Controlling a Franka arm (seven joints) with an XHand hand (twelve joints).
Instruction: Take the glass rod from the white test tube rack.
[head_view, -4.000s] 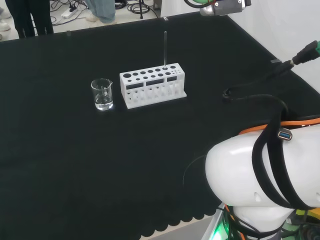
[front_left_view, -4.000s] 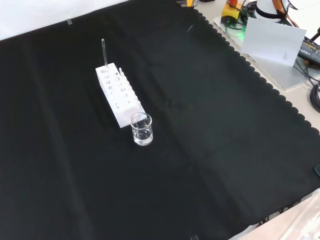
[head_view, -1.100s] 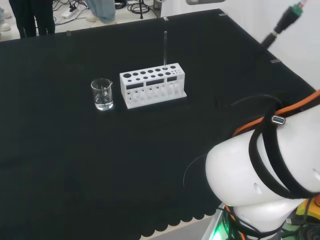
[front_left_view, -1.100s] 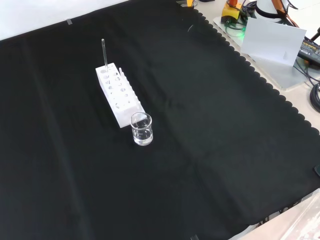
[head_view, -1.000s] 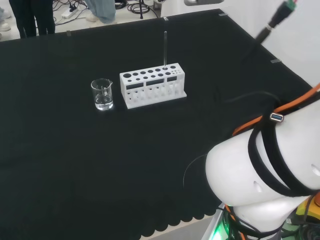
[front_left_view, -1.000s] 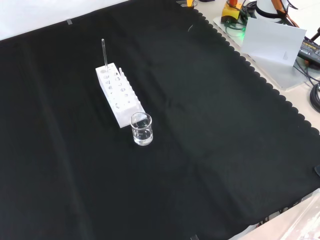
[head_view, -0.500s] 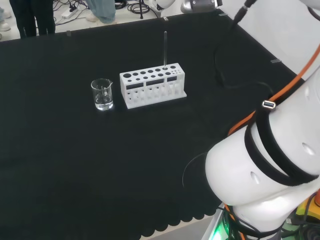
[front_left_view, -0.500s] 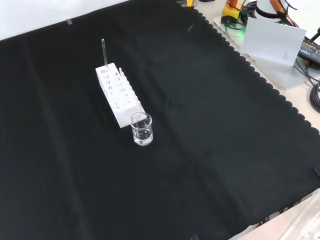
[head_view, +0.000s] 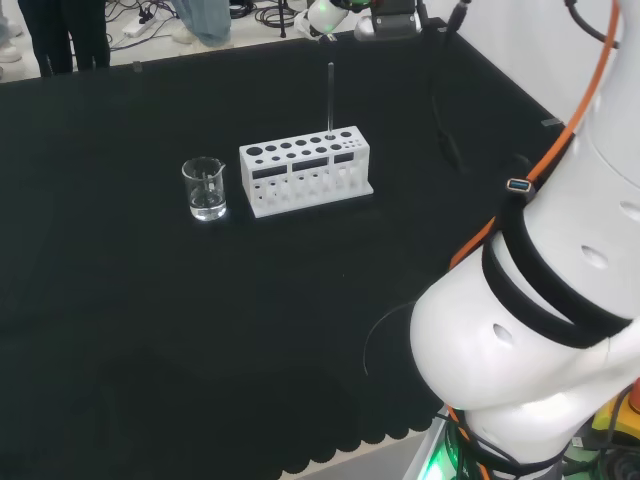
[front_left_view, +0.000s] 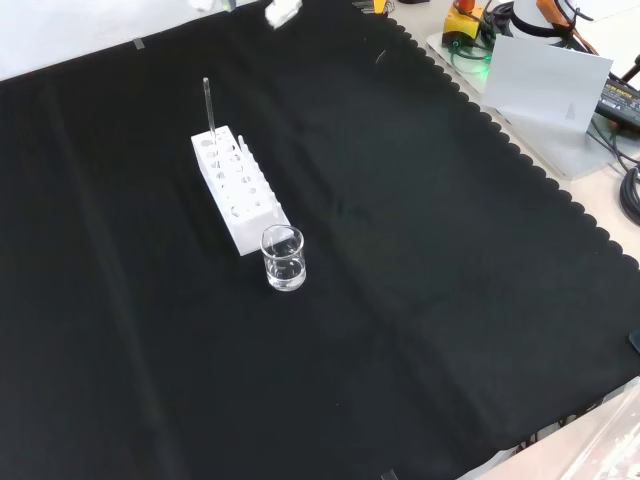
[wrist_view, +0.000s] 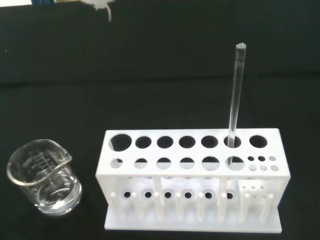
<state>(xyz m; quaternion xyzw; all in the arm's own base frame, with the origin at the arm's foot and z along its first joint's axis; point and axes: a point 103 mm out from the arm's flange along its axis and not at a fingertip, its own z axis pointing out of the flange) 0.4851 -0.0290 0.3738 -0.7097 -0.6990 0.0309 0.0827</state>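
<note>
Standing untouched in the white test tube rack (wrist_view: 192, 175), the glass rod (wrist_view: 235, 95) sits well below the robot hand (front_left_view: 283, 12), whose finger state I cannot tell; grasping and lifting remain.

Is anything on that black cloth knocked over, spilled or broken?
Nothing stands out. The glass rod stands upright in the white test tube rack, the small beaker sits upright beside it, and no spill shows on the cloth.

In the head view the arm's white links (head_view: 540, 330) fill the right side, reaching toward the bench's far edge; white parts of the hand (front_left_view: 283, 13) enter the front view's top.
</note>
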